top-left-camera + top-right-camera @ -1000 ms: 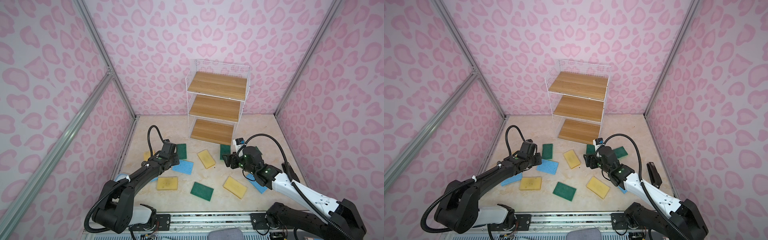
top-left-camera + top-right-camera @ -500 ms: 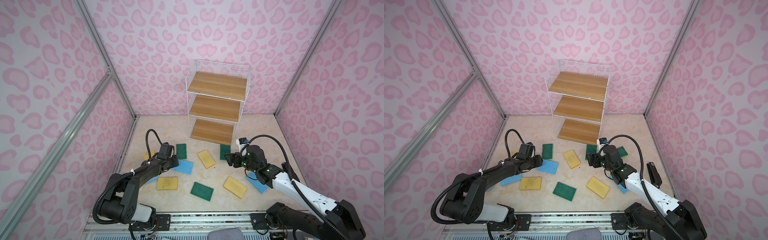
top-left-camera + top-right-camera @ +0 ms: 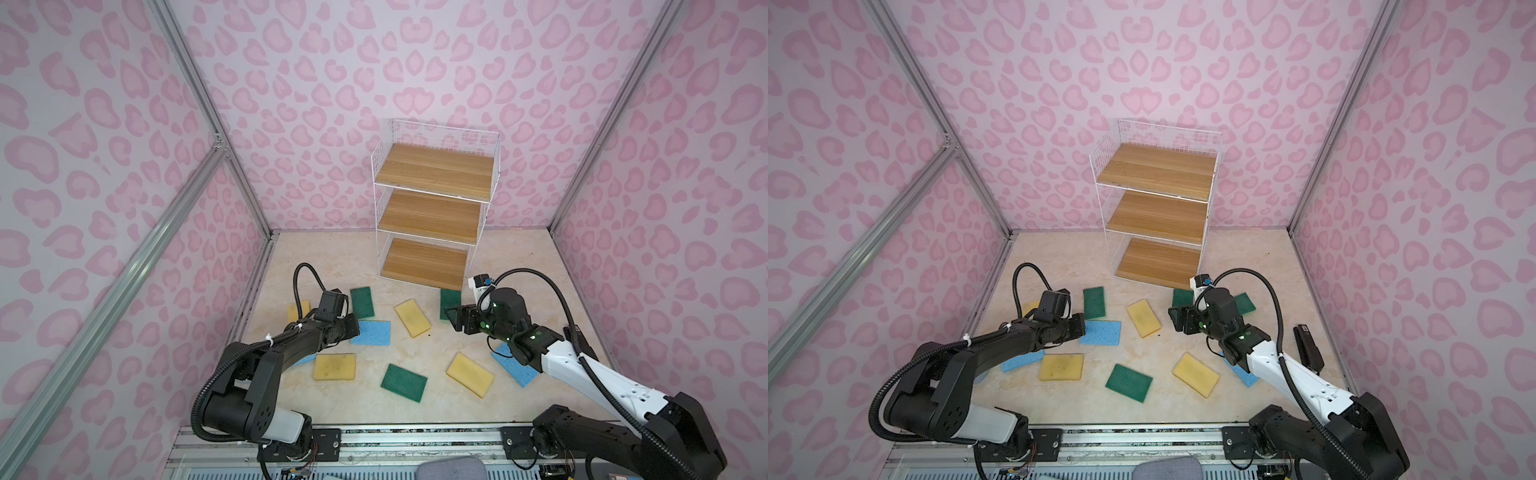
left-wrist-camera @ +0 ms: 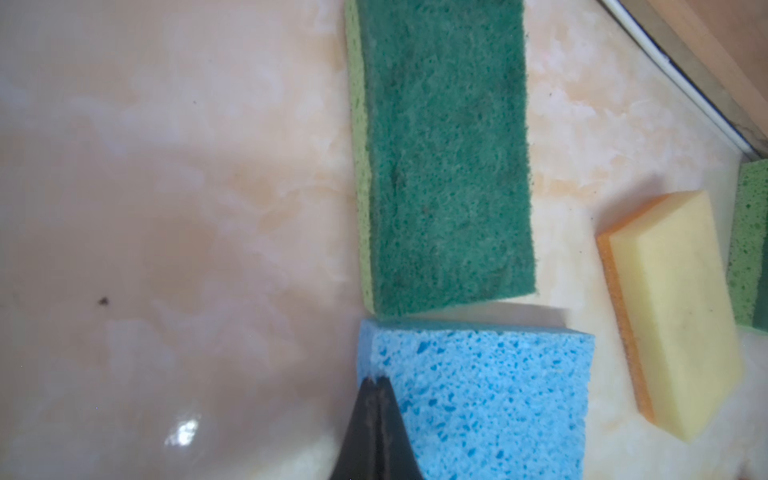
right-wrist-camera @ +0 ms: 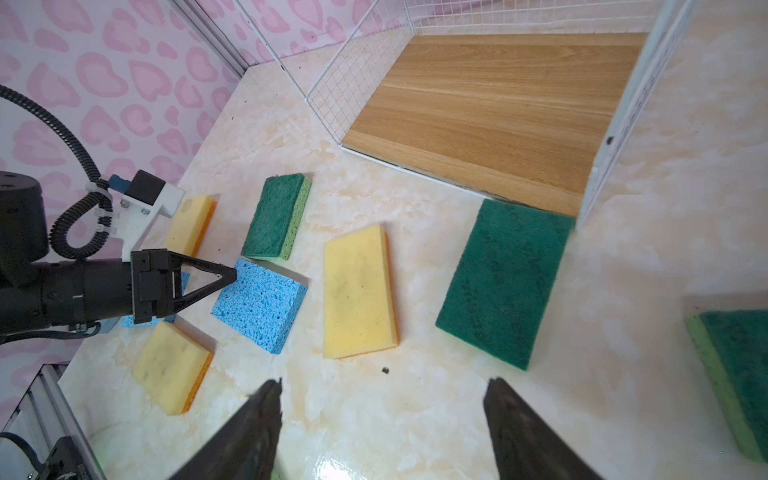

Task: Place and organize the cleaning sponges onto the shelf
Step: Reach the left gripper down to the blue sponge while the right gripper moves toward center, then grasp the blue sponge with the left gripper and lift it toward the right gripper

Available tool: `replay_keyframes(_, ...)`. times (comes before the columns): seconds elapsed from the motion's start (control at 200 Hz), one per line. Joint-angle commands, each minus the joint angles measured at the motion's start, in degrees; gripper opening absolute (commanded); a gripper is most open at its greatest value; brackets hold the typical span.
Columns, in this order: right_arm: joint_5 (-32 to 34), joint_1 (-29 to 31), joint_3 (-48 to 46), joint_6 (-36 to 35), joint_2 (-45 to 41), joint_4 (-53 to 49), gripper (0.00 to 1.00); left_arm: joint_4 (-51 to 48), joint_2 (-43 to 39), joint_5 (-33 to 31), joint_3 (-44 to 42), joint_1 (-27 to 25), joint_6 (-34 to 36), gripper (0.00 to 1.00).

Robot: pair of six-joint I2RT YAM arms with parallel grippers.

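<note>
Several sponges lie scattered on the floor in front of the shelf (image 3: 432, 208), whose three boards are bare. My left gripper (image 3: 355, 326) is shut, its tips (image 4: 376, 380) touching the near corner of a blue sponge (image 4: 486, 395), with nothing between the fingers. A green sponge (image 4: 444, 158) lies just past the blue one and a yellow sponge (image 4: 673, 307) beside it. My right gripper (image 5: 384, 384) hangs open over bare floor, a short way from a flat green sponge (image 5: 503, 286) at the shelf's front corner.
More sponges: yellow (image 3: 334, 367), green (image 3: 404, 382), yellow (image 3: 469, 375), blue (image 3: 513, 368) partly under the right arm, yellow (image 3: 298, 309) by the left wall, blue (image 3: 1021, 361) under the left arm, green (image 3: 1245, 303) at right. A black object (image 3: 1308, 347) lies near the right wall.
The left gripper's jaws have closed at the blue sponge's corner after the arm dropped slightly. The right arm has hardly moved and stays open.
</note>
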Motion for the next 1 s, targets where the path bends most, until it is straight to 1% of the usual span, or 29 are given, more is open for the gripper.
replay_keyframes(0.0, -1.0, 0.0, 0.2, 0.2, 0.2, 0.5, 0.78, 1.5, -1.8, 0.8, -0.4, 0.0, -0.5, 0.04)
replay_keyframes(0.19, -1.5, 0.0, 0.6, 0.4, 0.2, 0.3, 0.78, -0.1, -5.9, 2.2, -0.1, 0.0, -1.9, 0.04)
replay_keyframes(0.345, -1.9, 0.1, 0.9, 1.8, -0.2, 0.8, 0.79, -1.0, -11.0, 4.4, 0.7, 0.0, -4.7, 0.04)
replay_keyframes(0.53, -4.3, 0.0, 1.0, 4.4, -1.0, 3.7, 0.82, -2.2, -17.7, 7.1, 4.0, -0.1, -8.8, 0.04)
replay_keyframes(0.59, -5.3, 0.1, 0.9, 5.6, -1.4, 5.0, 0.85, -2.7, -19.7, 7.4, 5.5, -0.2, -10.1, 0.04)
replay_keyframes(0.655, -6.6, 0.0, 0.9, 7.0, -1.7, 6.7, 0.87, -2.7, -21.8, 7.5, 6.8, -0.2, -11.8, 0.04)
replay_keyframes(0.785, -9.7, 0.1, 1.0, 10.6, -1.9, 11.2, 0.87, -1.4, -25.0, 7.3, 9.0, -0.2, -16.4, 0.04)
replay_keyframes(0.89, -11.7, 0.4, 1.7, 12.9, -1.2, 14.6, 0.87, 0.1, -26.2, 6.5, 10.9, -0.5, -19.9, 0.04)
replay_keyframes(0.995, -12.2, 1.5, 3.2, 14.6, -0.4, 16.8, 0.87, 1.4, -26.8, 4.8, 12.7, -1.8, -22.7, 0.04)
